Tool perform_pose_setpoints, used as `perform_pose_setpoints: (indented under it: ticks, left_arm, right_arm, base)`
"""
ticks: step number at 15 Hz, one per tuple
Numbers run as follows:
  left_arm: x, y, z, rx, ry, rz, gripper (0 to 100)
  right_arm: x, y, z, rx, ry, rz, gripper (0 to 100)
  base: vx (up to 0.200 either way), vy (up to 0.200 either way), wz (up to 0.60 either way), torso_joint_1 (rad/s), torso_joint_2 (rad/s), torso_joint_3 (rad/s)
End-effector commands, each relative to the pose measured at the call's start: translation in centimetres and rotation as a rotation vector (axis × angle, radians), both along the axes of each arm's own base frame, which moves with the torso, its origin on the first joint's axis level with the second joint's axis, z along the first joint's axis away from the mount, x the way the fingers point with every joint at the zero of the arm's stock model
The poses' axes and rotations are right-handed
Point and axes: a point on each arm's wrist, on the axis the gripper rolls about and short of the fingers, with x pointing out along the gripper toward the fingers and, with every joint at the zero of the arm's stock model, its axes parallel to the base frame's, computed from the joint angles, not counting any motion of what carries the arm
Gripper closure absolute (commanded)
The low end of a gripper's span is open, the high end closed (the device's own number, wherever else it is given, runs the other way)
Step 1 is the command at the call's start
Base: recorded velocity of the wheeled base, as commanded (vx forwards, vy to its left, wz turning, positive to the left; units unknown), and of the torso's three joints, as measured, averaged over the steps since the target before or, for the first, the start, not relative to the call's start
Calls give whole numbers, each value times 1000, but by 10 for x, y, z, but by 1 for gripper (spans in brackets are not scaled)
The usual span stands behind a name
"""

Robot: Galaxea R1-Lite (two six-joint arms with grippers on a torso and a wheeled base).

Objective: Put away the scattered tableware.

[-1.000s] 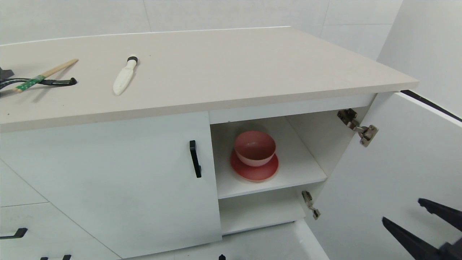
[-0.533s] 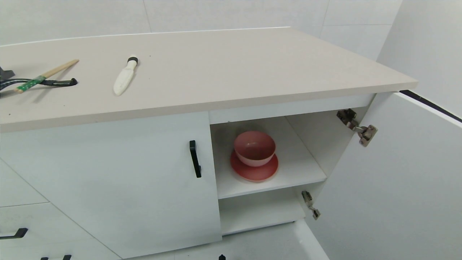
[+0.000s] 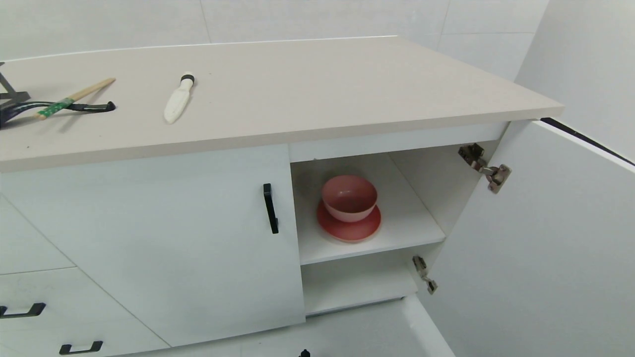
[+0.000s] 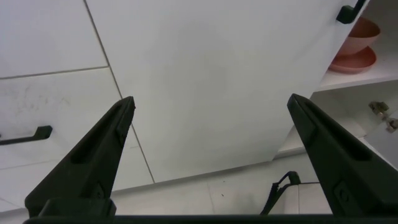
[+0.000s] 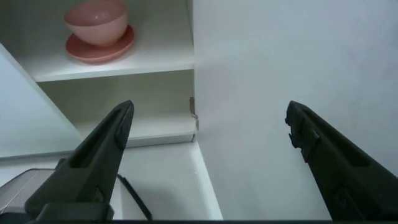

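On the beige countertop [image 3: 347, 84] lie a white sheathed knife [image 3: 177, 98] with a black end, wooden chopsticks [image 3: 74, 96] with a green band, and a thin black utensil [image 3: 94, 106] beside them. Inside the open cabinet, a pink bowl [image 3: 349, 197] sits on a red plate [image 3: 349, 229] on the upper shelf [image 3: 397, 233]. My left gripper [image 4: 211, 101] is open and empty, low in front of the closed left door [image 4: 211, 74]. My right gripper [image 5: 210, 111] is open and empty, low before the open compartment, with the bowl [image 5: 96, 22] and plate [image 5: 99, 48] beyond it.
The right cabinet door [image 3: 540, 238] stands swung wide open. The left door carries a black handle [image 3: 270, 208]. Drawers with black handles [image 3: 22, 311] are at the lower left. A black wire object [image 3: 10, 99] sits at the counter's far left. A lower shelf [image 3: 357, 285] is bare.
The right gripper's fingers, seen at the head view's lower right a second ago, have dropped out of that view. The head camera has shifted slightly; the tableware has not moved.
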Motion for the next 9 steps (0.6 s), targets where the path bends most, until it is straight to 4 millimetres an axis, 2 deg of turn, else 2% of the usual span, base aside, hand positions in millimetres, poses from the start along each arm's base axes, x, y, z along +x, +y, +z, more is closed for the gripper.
perform_pose_setpoints:
  ticks: [1, 9]
  left_arm:
    - [0, 0, 0, 1, 2, 1, 0]
    - [0, 0, 0, 1, 2, 1, 0]
  right_arm:
    - [-3, 1, -1, 0, -45, -36, 0]
    - [-6, 1, -1, 4, -75, -36, 0]
  base:
    - [-200, 0, 0, -2, 2, 2]
    - [-200, 0, 0, 1, 2, 2]
